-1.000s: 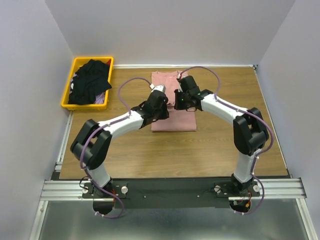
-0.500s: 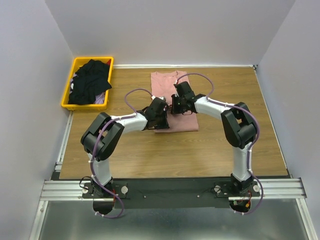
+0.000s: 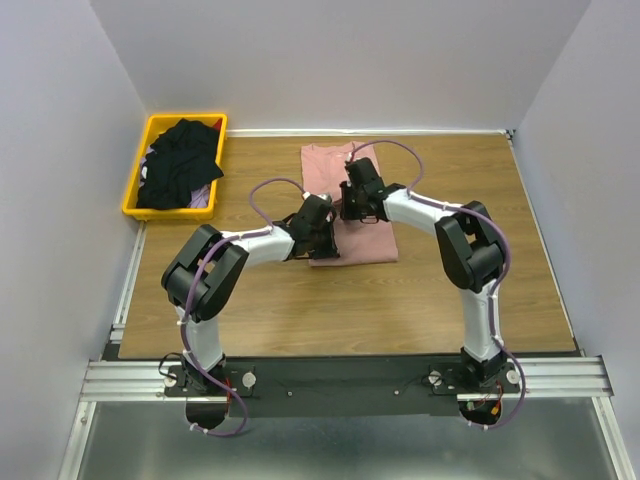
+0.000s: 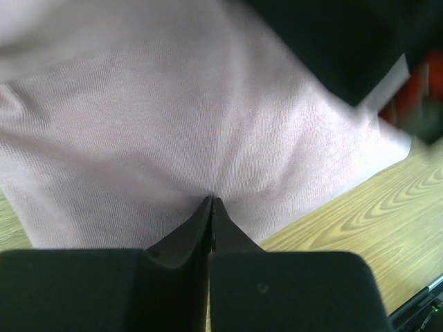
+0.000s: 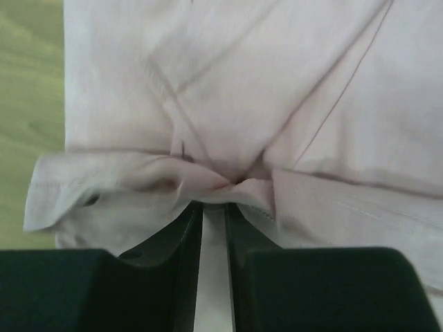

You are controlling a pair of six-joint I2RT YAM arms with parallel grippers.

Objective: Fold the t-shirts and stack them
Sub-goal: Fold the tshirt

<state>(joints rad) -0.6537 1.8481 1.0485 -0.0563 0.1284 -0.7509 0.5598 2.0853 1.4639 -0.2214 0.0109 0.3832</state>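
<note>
The pink t-shirt [image 3: 322, 165] lies folded into a long rectangle on the wooden table, plain side up. My left gripper [image 3: 322, 226] is low over its near left part. In the left wrist view the jaws [image 4: 211, 202] are shut, and the pink cloth [image 4: 173, 124] puckers at their tips. My right gripper [image 3: 352, 200] is at the shirt's middle. Its fingers [image 5: 214, 205] are nearly shut at a raised fold of pink cloth [image 5: 228, 181] with a hem. The black t-shirts [image 3: 180, 165] lie piled in the bin at the back left.
The yellow bin [image 3: 133, 197] stands at the table's far left corner. Bare wood [image 3: 430, 290] runs to the right of the pink shirt and in front of it. Grey walls close in the table on three sides. The right arm's dark body [image 4: 332, 41] hangs just beyond my left fingers.
The left gripper has come nearer and lower onto the shirt's near part. The right gripper has come lower at the shirt's middle. Both elbows have folded inward.
</note>
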